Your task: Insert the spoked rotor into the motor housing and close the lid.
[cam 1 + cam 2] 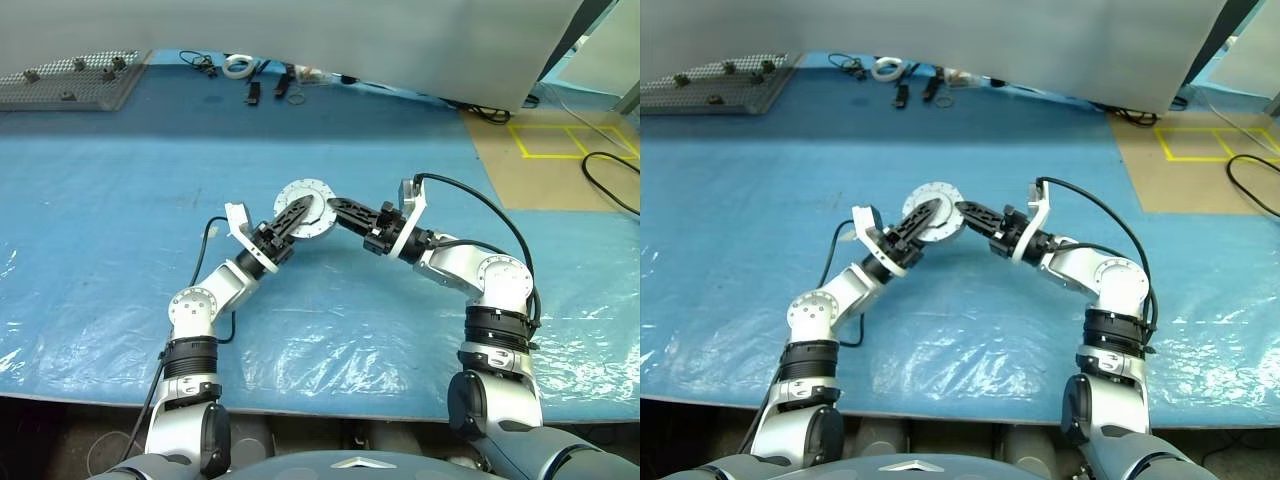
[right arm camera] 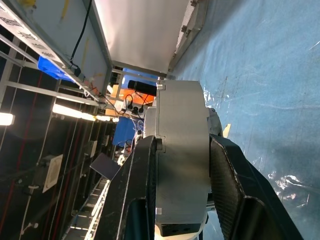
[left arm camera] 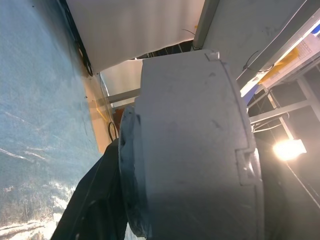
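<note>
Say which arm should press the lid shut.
Left, probably. The right gripper already clamps the motor housing by its rim, steadying it; the left gripper grips it too.

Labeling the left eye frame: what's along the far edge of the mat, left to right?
Grey pegboard tray → white tape roll → small black parts → yellow floor tape square → black cable.

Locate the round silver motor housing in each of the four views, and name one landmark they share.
Left eye view: motor housing at centre, held above the blue tarp, between both grippers.
Right eye view: just left of centre.
Left wrist view: its grey side wall looms across the middle.
Right wrist view: edge-on at centre, clamped between two black fingers.
Shared landmark: the blue tarp.
</note>
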Available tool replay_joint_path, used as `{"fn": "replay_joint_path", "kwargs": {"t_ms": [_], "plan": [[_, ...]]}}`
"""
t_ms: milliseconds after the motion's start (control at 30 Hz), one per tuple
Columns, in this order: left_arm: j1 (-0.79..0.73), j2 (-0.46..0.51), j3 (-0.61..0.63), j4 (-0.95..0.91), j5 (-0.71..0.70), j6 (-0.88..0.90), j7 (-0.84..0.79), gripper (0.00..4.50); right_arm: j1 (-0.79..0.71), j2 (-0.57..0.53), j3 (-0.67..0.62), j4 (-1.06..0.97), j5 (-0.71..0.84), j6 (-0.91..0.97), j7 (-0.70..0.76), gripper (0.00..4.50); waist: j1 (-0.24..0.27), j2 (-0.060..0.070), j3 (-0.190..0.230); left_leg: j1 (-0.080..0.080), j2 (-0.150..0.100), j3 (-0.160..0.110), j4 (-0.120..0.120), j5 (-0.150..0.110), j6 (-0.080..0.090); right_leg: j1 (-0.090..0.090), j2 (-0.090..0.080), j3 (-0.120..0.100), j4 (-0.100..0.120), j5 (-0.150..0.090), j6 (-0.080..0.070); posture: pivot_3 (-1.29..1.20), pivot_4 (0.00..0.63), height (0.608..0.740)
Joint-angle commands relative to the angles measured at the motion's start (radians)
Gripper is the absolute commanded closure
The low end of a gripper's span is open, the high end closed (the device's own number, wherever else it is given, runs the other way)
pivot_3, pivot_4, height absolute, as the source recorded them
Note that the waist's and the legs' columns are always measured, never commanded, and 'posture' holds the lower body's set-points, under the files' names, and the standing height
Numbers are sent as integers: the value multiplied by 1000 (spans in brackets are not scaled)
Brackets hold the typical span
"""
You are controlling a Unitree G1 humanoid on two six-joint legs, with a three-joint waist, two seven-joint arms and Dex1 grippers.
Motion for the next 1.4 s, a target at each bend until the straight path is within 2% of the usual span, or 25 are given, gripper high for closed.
{"fn": "replay_joint_path", "kwargs": {"t_ms": [33,200,267,300,433,633,1033,1200,1400], "plan": [[-20,-4,-26,-44,13,4,2,1894,-9,10,-1,-36,62,-16,15,3318,0,0,0,0,0,0,0,0,0,0,0,0,0,0,0,0,150,740],[-19,-5,-31,-45,24,1,3,1894,7,-7,42,-96,-34,-73,99,3318,1,0,0,0,0,0,0,0,0,0,0,0,0,0,0,0,150,740],[-21,-4,-29,-42,27,-2,2,1894,12,0,41,-96,-45,-101,114,2620,1,0,0,0,0,0,0,0,0,0,0,0,0,0,0,0,150,740],[-22,-4,-28,-40,33,-8,5,1894,12,0,41,-93,-43,-105,124,2428,1,0,0,0,0,0,0,0,0,0,0,0,0,0,0,0,150,740],[-36,-7,-3,-31,24,-19,11,1894,-15,16,6,-5,66,-63,47,1140,0,0,0,0,0,0,0,0,0,0,0,0,0,0,0,0,150,740],[-45,19,-3,-29,58,-24,28,1894,-12,-2,13,2,87,-48,28,1140,3,0,0,0,0,0,1,0,0,0,0,0,0,0,0,0,150,740],[-85,136,143,-94,-5,-76,89,1894,0,-47,32,8,41,-46,65,1140,2,0,0,0,0,-1,1,0,0,0,0,-1,1,0,0,0,150,740],[-105,219,190,-63,33,-122,85,1894,-3,-57,48,7,13,-51,94,1140,14,0,0,0,0,-1,1,0,0,0,0,-2,0,0,0,0,150,740],[-118,415,221,69,186,-246,40,1894,26,-129,127,-39,-222,-189,199,1140,14,0,0,0,1,-1,1,0,0,0,0,-2,0,0,0,0,150,740]]}}
